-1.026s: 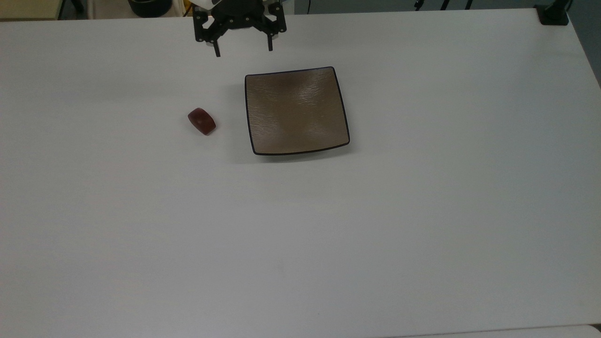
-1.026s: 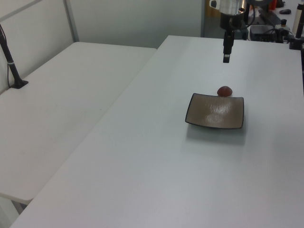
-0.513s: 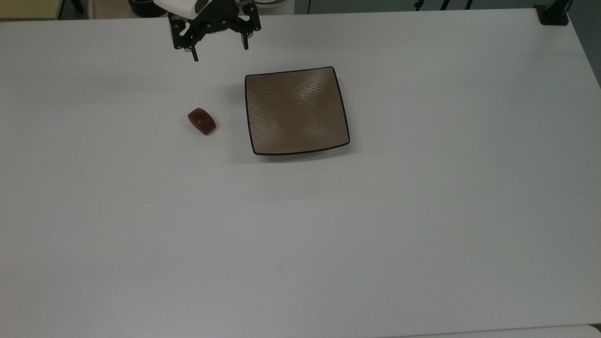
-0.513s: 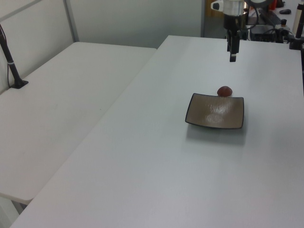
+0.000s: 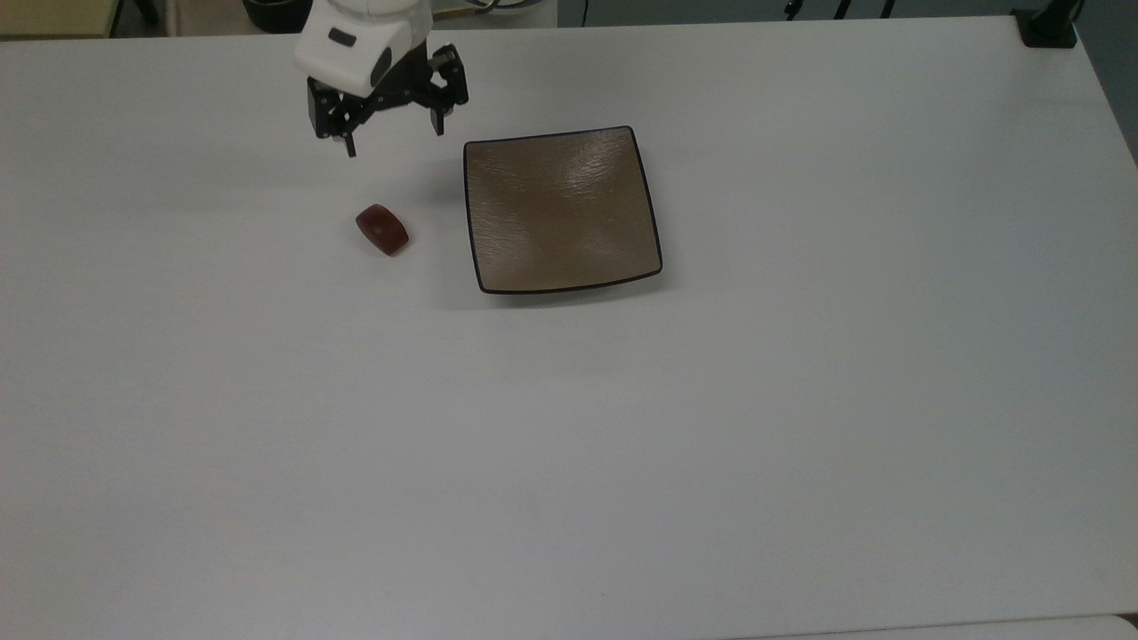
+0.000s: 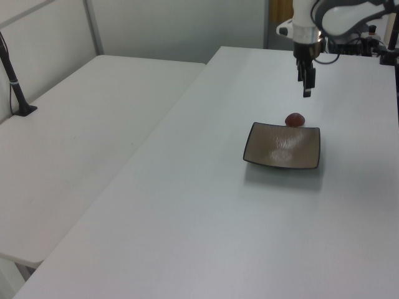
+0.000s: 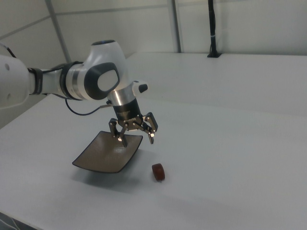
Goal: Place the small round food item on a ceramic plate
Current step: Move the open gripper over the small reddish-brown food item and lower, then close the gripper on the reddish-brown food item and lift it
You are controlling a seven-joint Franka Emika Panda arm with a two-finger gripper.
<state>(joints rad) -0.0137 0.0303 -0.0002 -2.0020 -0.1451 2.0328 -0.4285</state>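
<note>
The small dark red-brown food item (image 5: 382, 229) lies on the white table just off the top view's left side of the square brownish-tan plate (image 5: 561, 209). The plate holds nothing. My gripper (image 5: 392, 142) hangs open above the table, up-screen of the food item in the top view, with its fingers spread wide and nothing between them. In the right view the gripper (image 7: 137, 140) shows over the plate's (image 7: 108, 153) far right corner, with the food item (image 7: 159, 172) below and to the right view's right. In the left view the gripper (image 6: 307, 87) is above the food item (image 6: 295, 119), which lies behind the plate (image 6: 282, 145).
The white table (image 5: 622, 444) stretches wide around the plate. A second white table (image 6: 81, 124) adjoins on the left view's left. A black post base (image 5: 1047, 27) stands at the top view's upper right corner.
The gripper has moved toward the top view's left and down-screen, lowering closer to the food item. The plate and food item have stayed put.
</note>
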